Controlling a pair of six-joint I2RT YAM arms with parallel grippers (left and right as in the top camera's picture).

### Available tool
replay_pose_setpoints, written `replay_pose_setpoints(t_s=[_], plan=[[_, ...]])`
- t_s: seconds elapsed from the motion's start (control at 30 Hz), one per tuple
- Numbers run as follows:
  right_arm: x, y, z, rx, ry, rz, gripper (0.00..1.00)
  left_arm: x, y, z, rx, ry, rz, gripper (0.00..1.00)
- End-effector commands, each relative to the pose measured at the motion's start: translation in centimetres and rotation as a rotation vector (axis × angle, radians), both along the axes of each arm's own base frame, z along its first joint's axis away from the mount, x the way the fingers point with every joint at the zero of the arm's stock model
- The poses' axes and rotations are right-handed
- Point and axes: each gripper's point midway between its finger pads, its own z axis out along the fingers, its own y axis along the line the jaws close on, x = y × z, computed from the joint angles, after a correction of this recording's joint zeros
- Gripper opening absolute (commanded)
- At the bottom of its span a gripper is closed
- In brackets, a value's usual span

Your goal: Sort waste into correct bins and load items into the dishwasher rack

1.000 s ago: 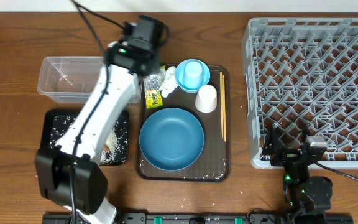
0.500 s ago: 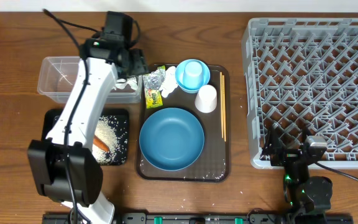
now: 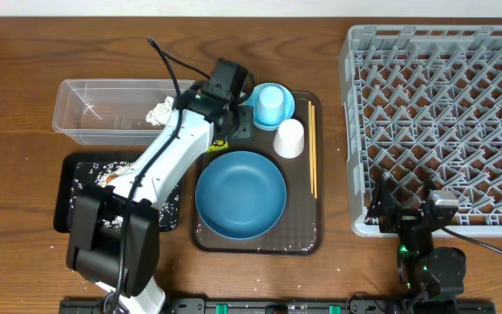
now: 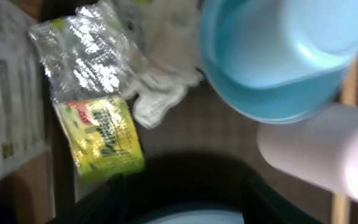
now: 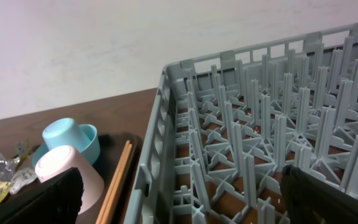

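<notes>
My left gripper [image 3: 234,122] hangs open over the back left of the brown tray [image 3: 308,235], nothing between its fingers. Just below it lie the green-yellow wrapper [image 4: 101,134] and a crumpled white tissue [image 4: 163,93]. Another white tissue [image 3: 159,113] lies in the clear tub [image 3: 85,109]. Rice [image 3: 162,214] is scattered in the black tray [image 3: 64,205]. On the brown tray are the large dark-blue bowl [image 3: 240,194], the small light-blue bowl [image 3: 270,105], the white cup [image 3: 289,138] and the chopsticks [image 3: 312,161]. My right gripper [image 5: 191,205] stands wide open at the near left corner of the grey rack [image 3: 443,122].
The left arm [image 3: 159,170] runs diagonally over the black tray and hides part of it. An upturned light-blue cup [image 5: 64,134] sits in the small bowl. A few rice grains [image 3: 260,281] lie on the wooden table near the front edge.
My left gripper carried a white tissue from the brown tray to the clear tub, let it go there, and swung back right over the tray. The right arm has not moved.
</notes>
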Motion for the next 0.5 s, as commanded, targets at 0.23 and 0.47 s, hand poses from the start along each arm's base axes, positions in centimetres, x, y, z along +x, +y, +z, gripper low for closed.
replay_pose_setpoints(t_s=[0.23, 0.47], plan=[[0.0, 0.0, -0.1, -0.013, 0.000, -0.001, 0.99, 2.5, 1.6, -2.1, 0.099, -0.101, 0.031, 0.58], [0.0, 0.0, -0.1, -0.013, 0.000, -0.001, 0.99, 4.4, 1.0, -4.5, 0.091, -0.130, 0.036, 0.59]])
